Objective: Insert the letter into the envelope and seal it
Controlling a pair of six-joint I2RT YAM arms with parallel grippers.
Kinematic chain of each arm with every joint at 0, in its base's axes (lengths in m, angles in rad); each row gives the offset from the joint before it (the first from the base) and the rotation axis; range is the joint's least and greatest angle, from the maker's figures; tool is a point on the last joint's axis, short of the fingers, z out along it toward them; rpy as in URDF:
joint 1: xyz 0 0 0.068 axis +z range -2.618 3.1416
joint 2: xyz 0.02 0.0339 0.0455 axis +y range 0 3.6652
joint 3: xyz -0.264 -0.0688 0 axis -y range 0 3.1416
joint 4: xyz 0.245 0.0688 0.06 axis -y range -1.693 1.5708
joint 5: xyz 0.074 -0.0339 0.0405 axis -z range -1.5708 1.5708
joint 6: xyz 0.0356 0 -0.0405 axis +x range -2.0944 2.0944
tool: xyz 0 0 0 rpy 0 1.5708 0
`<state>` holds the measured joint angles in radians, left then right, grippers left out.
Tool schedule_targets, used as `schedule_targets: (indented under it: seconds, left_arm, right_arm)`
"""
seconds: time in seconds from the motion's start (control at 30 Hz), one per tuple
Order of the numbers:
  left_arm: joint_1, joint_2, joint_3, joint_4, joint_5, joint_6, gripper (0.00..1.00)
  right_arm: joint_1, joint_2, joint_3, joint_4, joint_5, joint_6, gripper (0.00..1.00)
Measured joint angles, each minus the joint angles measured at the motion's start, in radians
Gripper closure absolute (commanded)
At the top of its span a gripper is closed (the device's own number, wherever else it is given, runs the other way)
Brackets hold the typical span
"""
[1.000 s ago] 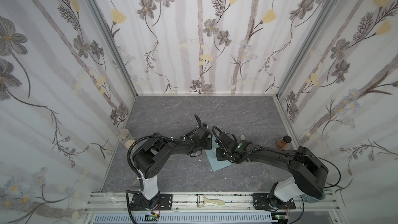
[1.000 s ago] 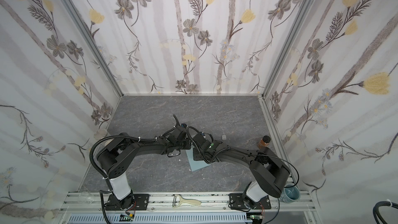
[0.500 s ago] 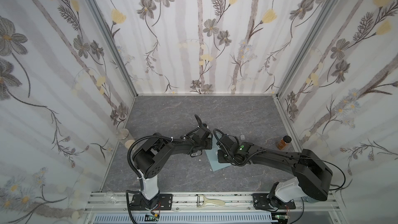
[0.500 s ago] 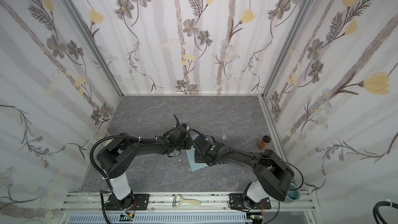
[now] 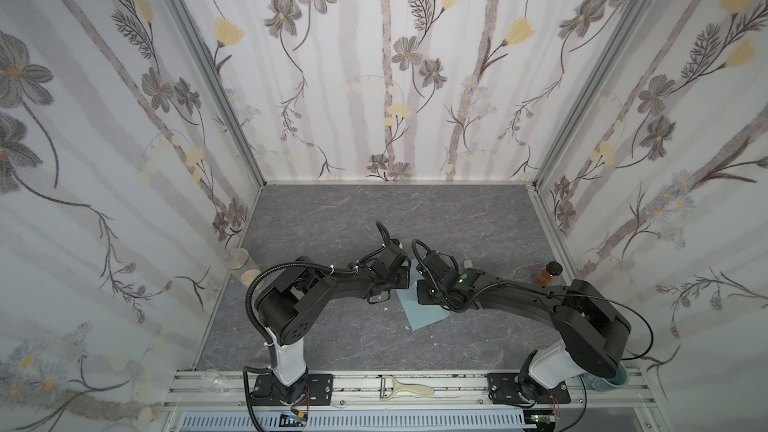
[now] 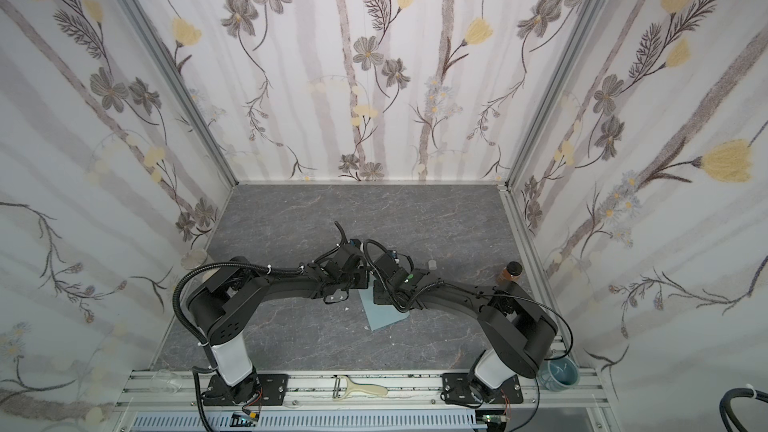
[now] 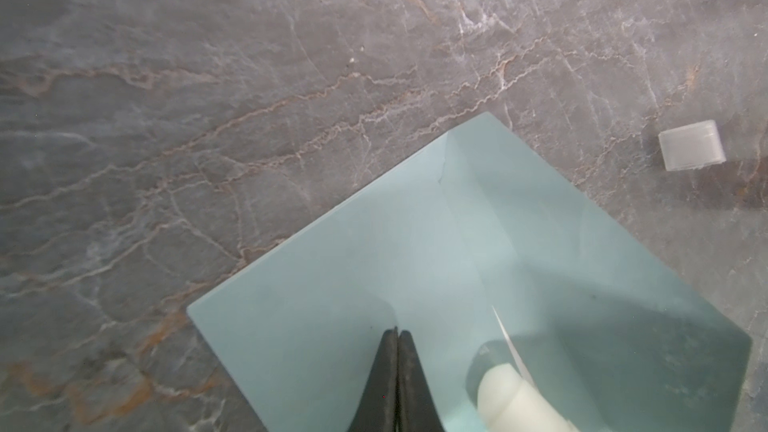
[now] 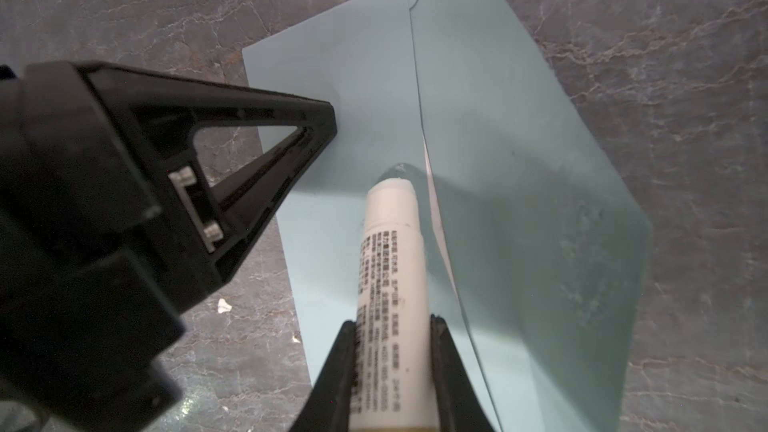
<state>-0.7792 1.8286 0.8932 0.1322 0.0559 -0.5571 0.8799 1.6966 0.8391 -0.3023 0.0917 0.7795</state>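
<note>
- Desk (image 5: pixel 332 209): grey marbled slab, walled on three sides with floral paper.
- Left pincer (image 7: pixel 397 332): was clenched and empty, with its tips pressed down on the envelope's body.
- Envelope (image 5: pixel 424 315): blue-grey; lay at mid-desk between the two arms in both top views. Its flap (image 8: pixel 519 201) stood open, tilted up from the crease, with pale smears on it.
- Thin white edge (image 8: pixel 433 209): ran along the crease. Whether it was the letter's could not be told.
- Glue stick (image 8: pixel 390 251): white, printed and uncapped; its tip touched the envelope just beside the crease.
- Right pincer (image 8: pixel 392 322): was grasping the glue stick by its barrel.
- Cap (image 7: pixel 692 151): translucent; lay on the desk near the envelope, not touching it.
- Amber bottle (image 5: pixel 549 274): stood upright near the right wall.
</note>
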Motion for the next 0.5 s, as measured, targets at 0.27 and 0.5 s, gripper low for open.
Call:
schedule_targets:
  seconds: [0.27,0.5]
  left_arm:
    - [0.000,-0.001,-0.001,-0.003,0.013,0.000,1.00]
    - [0.001,-0.002,-0.001,-0.005,0.023,0.001,1.00]
  right_arm:
    - [0.065,-0.106,-0.086,-0.049,0.026,0.055,1.00]
    - [0.058,-0.135,-0.112,-0.061,0.015,0.079,1.00]
